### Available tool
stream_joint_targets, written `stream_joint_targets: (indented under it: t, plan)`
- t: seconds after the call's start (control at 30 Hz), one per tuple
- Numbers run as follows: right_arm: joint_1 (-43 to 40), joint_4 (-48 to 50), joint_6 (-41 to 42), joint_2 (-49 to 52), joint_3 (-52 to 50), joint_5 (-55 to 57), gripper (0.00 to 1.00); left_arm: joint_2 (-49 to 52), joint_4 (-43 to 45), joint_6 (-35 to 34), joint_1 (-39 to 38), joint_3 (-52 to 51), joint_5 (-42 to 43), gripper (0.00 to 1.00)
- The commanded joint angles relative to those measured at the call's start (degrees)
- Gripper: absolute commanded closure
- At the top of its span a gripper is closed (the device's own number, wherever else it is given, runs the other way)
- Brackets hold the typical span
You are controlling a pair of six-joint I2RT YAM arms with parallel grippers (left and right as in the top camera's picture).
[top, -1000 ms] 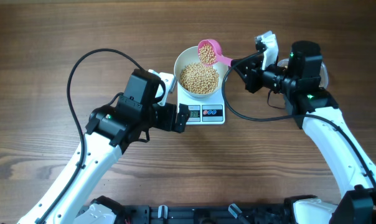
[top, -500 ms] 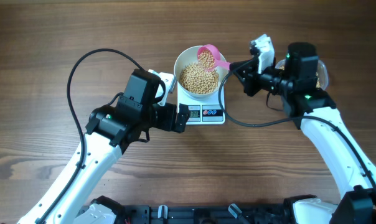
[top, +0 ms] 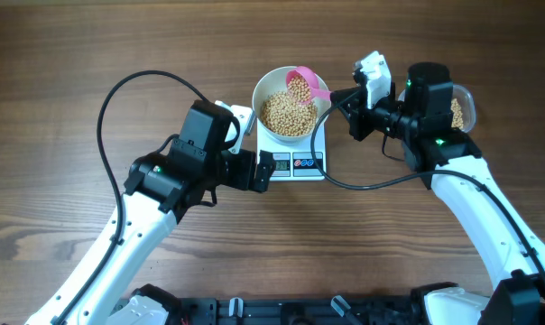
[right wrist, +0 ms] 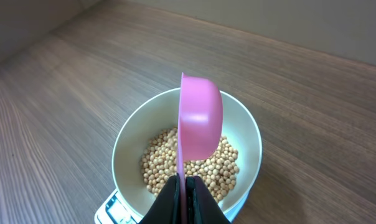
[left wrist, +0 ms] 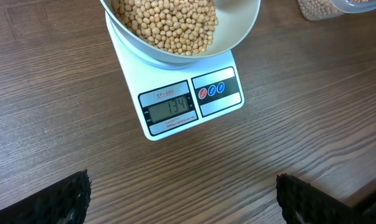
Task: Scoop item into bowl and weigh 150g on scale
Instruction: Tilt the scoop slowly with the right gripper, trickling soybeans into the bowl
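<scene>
The white bowl (top: 289, 110) sits on the white scale (top: 296, 162) and holds a heap of tan beans (top: 287, 114). In the left wrist view the scale's display (left wrist: 170, 107) reads 134 under the bowl (left wrist: 238, 31). My right gripper (right wrist: 185, 186) is shut on the handle of a pink scoop (right wrist: 200, 124), which is turned on its side over the bowl (right wrist: 129, 146). The overhead view shows the scoop (top: 303, 83) tipped at the bowl's right rim with beans in it. My left gripper (left wrist: 182, 196) is open, well above the table at the scale's left side.
A clear tub with more beans (top: 457, 110) stands to the right, mostly behind the right arm. A black cable (top: 137, 83) loops over the table at the left. Another cable (top: 363, 181) curves from the scale's right side to the right arm.
The right gripper has tipped the pink scoop a little more over the bowl, and barely shifted. The left arm has not moved.
</scene>
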Motion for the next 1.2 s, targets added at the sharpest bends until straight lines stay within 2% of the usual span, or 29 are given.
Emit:
stream_joint_targets:
  t: [0.0,0.37,0.57,0.67,1.07,1.17]
  plan:
    - [0.1,0.1,-1.0,0.6,0.1,0.6,0.96,-0.5,0.2,0.9,-0.2,0.1,0.3,0.0]
    - [0.3,-0.1,0.8,0.6,0.1,0.0,0.96,-0.5,0.2,0.9,-0.2,0.1,0.3,0.0]
    - [0.7,0.0,-0.8,0.6,0.1,0.8,0.96,-0.5,0.2,0.9,-0.2,0.1,0.3,0.0]
    - [0.9,-0.5,-4.9,0.6,0.1,3.0,0.96,-0.5,0.2,0.9,-0.2,0.1,0.3,0.0]
    - [1.5,-0.3,-6.3,0.6,0.1,5.0,0.96,-0.5,0.2,0.9,-0.2,0.1,0.3,0.0]
    - [1.5,0.1,-4.5,0.6,0.1,3.6,0.96,-0.5,0.2,0.9,-0.2,0.1,0.3,0.0]
